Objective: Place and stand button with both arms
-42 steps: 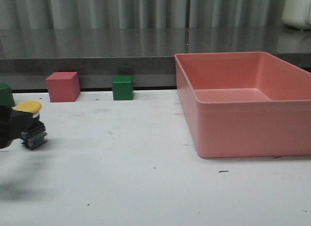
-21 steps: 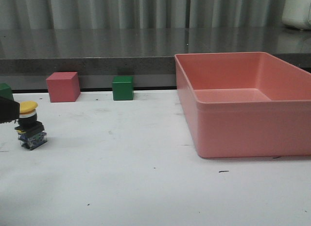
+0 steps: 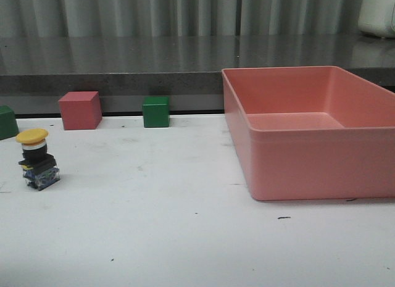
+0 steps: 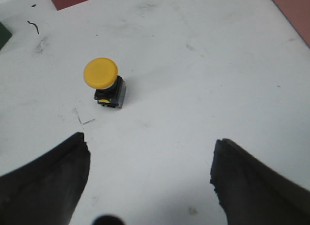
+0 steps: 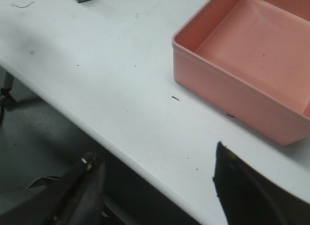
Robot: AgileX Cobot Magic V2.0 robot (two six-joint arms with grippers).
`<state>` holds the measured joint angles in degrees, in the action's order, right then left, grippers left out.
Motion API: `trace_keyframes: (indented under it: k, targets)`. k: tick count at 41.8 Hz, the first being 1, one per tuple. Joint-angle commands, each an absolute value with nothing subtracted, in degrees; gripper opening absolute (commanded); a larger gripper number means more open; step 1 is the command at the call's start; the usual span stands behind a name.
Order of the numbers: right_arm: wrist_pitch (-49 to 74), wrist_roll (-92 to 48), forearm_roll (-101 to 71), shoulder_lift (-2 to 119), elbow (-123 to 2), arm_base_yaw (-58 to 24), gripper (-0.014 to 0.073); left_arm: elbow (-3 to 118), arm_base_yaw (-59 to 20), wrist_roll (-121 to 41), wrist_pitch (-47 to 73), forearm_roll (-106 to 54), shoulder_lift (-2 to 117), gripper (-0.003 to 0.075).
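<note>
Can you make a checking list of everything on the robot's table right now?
Surface: white table, scuffed, small dark specks.
Job's things: button upright on its base, yellow cap up, nothing touching it.
Clutter: pink bin, looks empty; pink cube; two green cubes.
End effectors: left end effector open, apart from the button; right end effector open over the table edge.
Cables: nothing seen.
Surroundings: grey ledge, curtain behind.

The push-button switch (image 3: 37, 160) has a yellow-orange cap, a black collar and a black base with blue-green terminals. Behind it sit a pinkish-red cube (image 3: 80, 110) and a dark green cube (image 3: 155, 112). The bin (image 3: 296, 163) is salmon pink, on a white, scuffed table (image 3: 173, 225).
</note>
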<state>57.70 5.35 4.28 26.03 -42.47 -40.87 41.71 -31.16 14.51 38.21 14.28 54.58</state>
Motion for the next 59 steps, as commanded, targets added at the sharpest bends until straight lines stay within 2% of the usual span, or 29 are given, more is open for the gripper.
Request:
trace_keyframes:
  k: [1,10,21,38,41,45,49,55,59]
  targets:
    - [53.91,4.98,4.55,26.25,-43.95,-40.67,0.0499,46.83,-34.56,10.23,43.11,11.56,51.39,0.0515]
    - [53.91,4.98,4.55,26.25,-43.95,-40.67,0.0499,48.96,-38.84,6.82,48.14,3.77,44.41,0.0515]
    - [52.4,4.98,4.55,26.25,-43.95,-40.67,0.0499,48.96,-39.04,6.82,50.08,2.28,36.22,0.0515]
    - [50.99,4.98,4.55,26.25,-43.95,-40.67,0.0499,48.96,-39.04,6.82,51.04,3.0,35.18,0.0512]
    - [50.93,4.98,4.55,26.25,-43.95,-40.67,0.047,48.96,-39.04,6.82,51.04,3.1,35.18,0.0502]
    - [50.93,4.98,4.55,26.25,-43.95,-40.67,0.033,48.96,-39.04,6.82,51.04,3.21,35.18,0.0431]
    - [50.93,4.98,4.5,26.25,-43.95,-40.67,0.0141,48.96,-39.04,6.82,51.04,3.48,35.18,0.0317]
    - [50.93,4.98,4.45,26.25,-43.95,-40.67,-0.0073,48.96,-39.04,6.82,51.04,3.48,35.18,0.0136]
    - [50.93,4.98,4.45,26.25,-43.95,-40.67,-0.0067,48.96,-39.04,6.82,51.04,3.48,35.18,0.002]
